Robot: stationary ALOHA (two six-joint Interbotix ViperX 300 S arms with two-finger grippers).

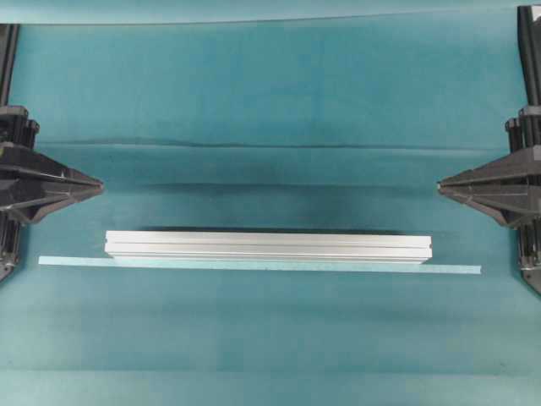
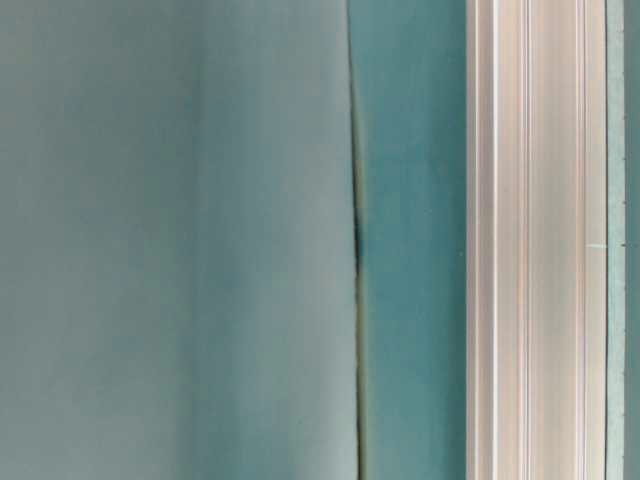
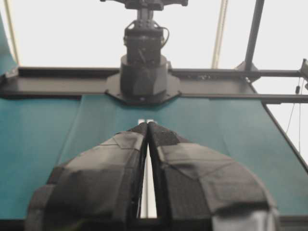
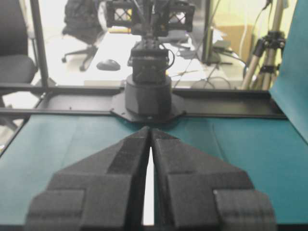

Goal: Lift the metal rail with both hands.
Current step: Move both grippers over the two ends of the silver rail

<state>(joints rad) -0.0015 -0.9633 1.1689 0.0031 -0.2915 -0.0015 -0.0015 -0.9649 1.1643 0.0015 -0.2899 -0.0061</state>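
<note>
metal rail ends cut off at table level, mostly hidden behind left hand in left wrist view

Teal cloth covers the work surface — a shallow crease runs across it left to right. Pale flat tape line lies straight along the near side. Right wrist view, beyond the black frame — office chair, computer mouse, tripod.
</note>
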